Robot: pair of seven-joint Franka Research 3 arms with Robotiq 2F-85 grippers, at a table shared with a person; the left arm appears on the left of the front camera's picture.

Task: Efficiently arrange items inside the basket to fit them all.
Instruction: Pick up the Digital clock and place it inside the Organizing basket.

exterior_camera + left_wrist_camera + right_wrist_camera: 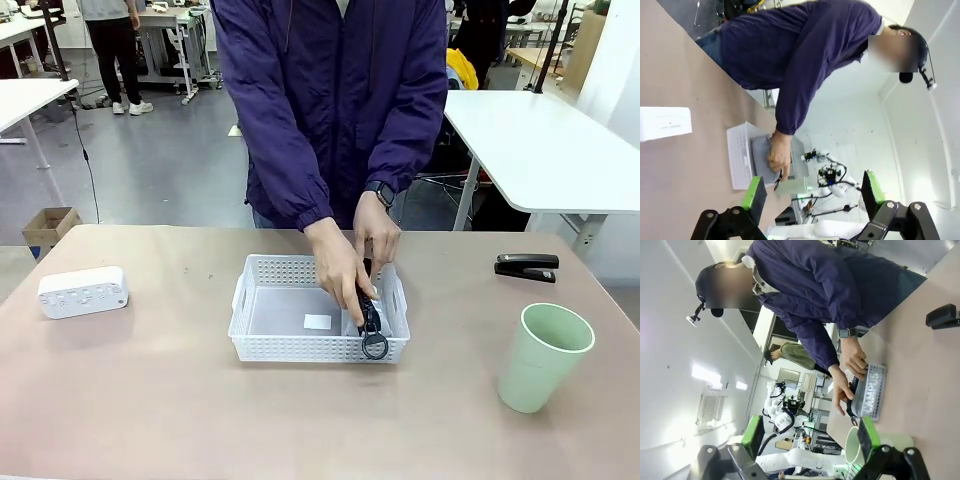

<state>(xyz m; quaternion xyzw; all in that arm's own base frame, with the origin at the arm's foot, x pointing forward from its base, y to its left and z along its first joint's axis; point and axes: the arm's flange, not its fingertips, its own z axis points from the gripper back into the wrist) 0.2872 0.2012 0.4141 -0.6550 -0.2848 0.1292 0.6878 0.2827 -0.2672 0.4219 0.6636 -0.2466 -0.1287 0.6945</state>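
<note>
while both jaws stand apart, a person's hands (340, 268) hold the pouch (370, 318) inside the basket (262, 345).

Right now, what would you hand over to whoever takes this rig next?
Left pincer: open, holding nothing.
Right pincer: open, holding nothing.
The person's hands hold the grey pouch, apparently on edge, at the right end of the basket.
Outside it on the table: white box at left, stapler at far right, green cup at near right.
Left to do: fit those three in.
</note>
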